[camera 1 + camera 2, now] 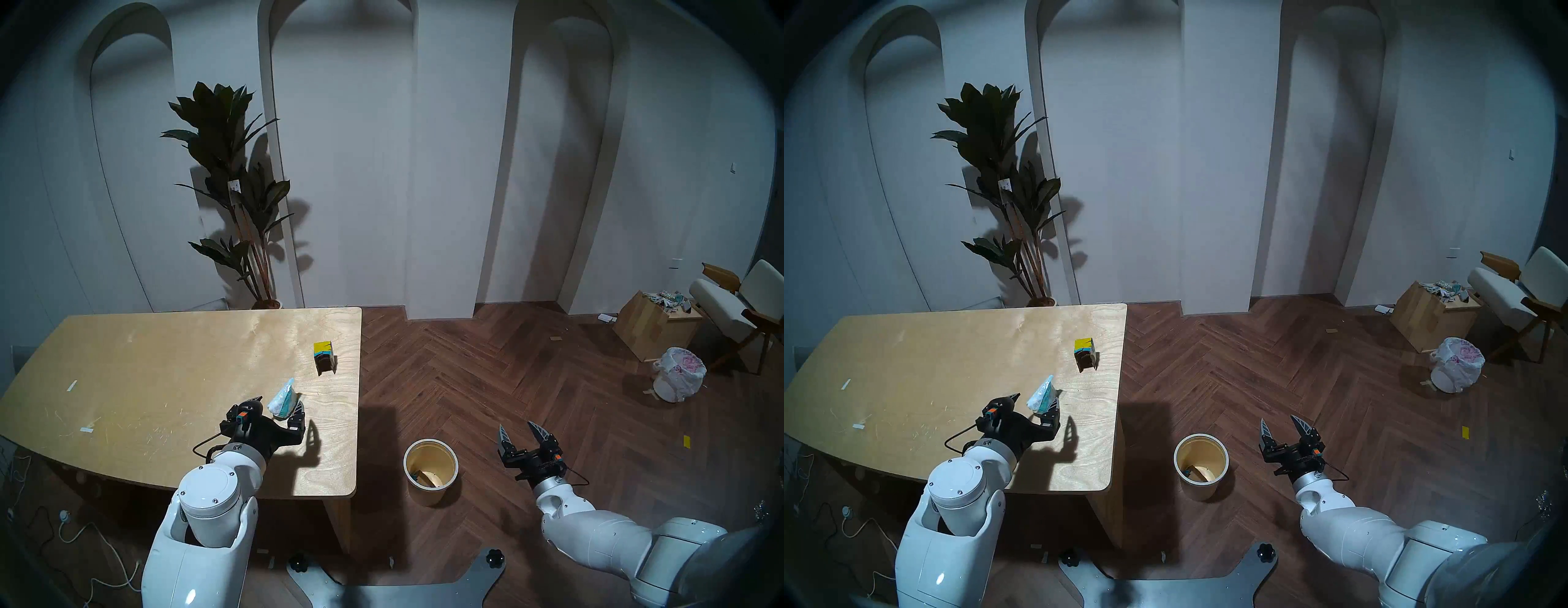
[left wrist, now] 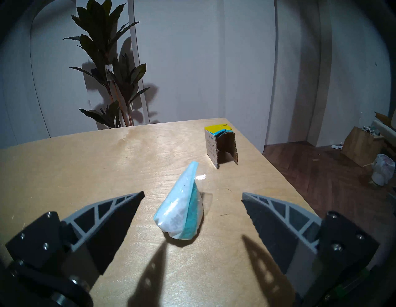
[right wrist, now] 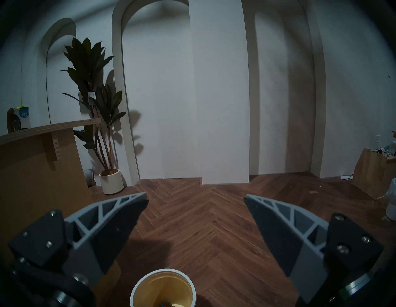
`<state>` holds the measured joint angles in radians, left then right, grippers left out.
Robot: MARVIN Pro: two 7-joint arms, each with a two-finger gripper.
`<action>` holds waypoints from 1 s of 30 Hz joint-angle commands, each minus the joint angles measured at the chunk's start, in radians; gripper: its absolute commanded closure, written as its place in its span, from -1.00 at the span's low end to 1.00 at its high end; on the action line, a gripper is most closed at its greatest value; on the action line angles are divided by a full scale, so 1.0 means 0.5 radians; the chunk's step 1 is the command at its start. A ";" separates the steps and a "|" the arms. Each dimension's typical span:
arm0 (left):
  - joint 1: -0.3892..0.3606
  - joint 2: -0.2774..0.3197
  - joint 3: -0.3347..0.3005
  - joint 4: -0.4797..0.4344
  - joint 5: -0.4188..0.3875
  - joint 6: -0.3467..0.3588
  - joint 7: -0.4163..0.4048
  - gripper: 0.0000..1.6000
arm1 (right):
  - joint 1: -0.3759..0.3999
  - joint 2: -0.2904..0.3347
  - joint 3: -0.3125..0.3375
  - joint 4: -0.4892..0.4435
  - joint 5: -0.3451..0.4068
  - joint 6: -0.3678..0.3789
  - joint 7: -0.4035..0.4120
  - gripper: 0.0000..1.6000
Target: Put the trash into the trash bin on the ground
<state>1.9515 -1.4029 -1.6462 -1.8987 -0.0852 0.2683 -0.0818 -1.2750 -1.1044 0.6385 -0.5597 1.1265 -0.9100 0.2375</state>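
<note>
**Left claw lined up on the pouch, bin waiting on the floor**

So the left claw (image 1: 281, 406) is wide open over the tabletop (image 1: 148, 361), one finger on either side of the soft teal-white pouch (image 1: 283, 399). From the left wrist camera the pouch (image 2: 181, 211) sits right between the fingers with a gap on both sides, nothing touching it. The small black-and-yellow box (image 1: 324, 358) stands further back near the tabletop's right edge, well apart from the pouch.

The right claw (image 1: 516, 429) is also wide open and holding nothing, hanging over the wooden floor (image 1: 509, 373) to the right of the bin (image 1: 430, 470). The bin is on the floor just beside the tabletop's corner, and there's something down inside it, can't make out what.
</note>
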 commanded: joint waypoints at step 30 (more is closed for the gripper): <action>-0.380 0.086 0.146 -0.008 0.043 0.129 -0.167 -1.00 | -0.116 0.271 0.107 -0.428 0.063 -0.100 0.176 -1.00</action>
<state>1.8248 -1.3629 -1.5796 -1.8917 -0.0618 0.3322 -0.1570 -1.3285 -1.0108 0.6742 -0.7328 1.1547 -0.9470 0.3165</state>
